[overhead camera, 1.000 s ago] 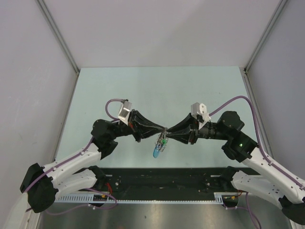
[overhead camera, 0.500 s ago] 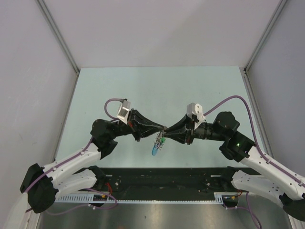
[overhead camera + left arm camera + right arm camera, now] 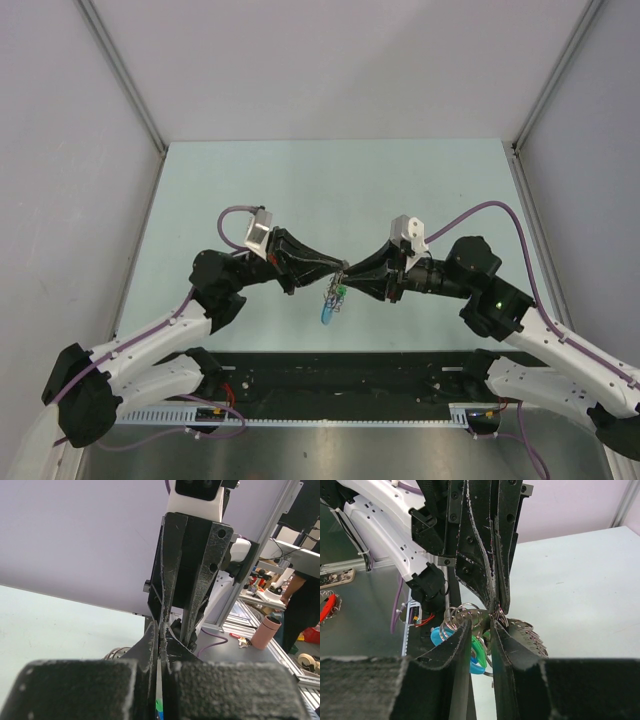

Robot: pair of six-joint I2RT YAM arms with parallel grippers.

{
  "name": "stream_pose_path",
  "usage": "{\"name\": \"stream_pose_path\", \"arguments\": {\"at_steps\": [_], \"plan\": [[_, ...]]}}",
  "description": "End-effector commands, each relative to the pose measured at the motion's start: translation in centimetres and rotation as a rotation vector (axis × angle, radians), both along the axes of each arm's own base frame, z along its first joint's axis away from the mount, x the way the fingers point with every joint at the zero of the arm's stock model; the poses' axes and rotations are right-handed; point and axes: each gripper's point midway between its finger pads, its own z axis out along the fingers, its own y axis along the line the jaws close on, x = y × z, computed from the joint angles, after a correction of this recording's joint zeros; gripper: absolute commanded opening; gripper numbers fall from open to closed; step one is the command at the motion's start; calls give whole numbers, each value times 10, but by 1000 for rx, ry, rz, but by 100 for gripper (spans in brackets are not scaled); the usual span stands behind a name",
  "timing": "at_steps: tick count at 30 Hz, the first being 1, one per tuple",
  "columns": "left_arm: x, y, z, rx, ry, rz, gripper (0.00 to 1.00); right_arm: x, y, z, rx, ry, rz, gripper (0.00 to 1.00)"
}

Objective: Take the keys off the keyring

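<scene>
The keys [image 3: 331, 303] hang above the counter [image 3: 300, 190], near middle.
The left gripper [image 3: 337, 269] pinches narrow on the keyring [image 3: 465, 611] and the right gripper [image 3: 350, 278] is slightly open at the keys; a hard tug could slip the loop and drop everything.

Pale green tabletop [image 3: 300, 180], plain lilac-grey walls [image 3: 330, 60], aluminium corner posts [image 3: 122, 75], cluttered workbench [image 3: 245, 652] beyond the enclosure
</scene>
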Motion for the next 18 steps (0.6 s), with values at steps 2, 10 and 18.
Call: {"name": "stream_pose_path", "arguments": {"at_steps": [2, 10, 18], "plan": [[-14, 4, 13, -37, -66, -35, 0, 15, 0, 12, 38, -40, -79, 27], [-14, 4, 12, -32, -70, -31, 0, 19, 3, 13, 48, -26, -96, 27], [-12, 4, 12, -35, -73, -19, 0, 23, 3, 16, 68, 0, -124, 26]]}}
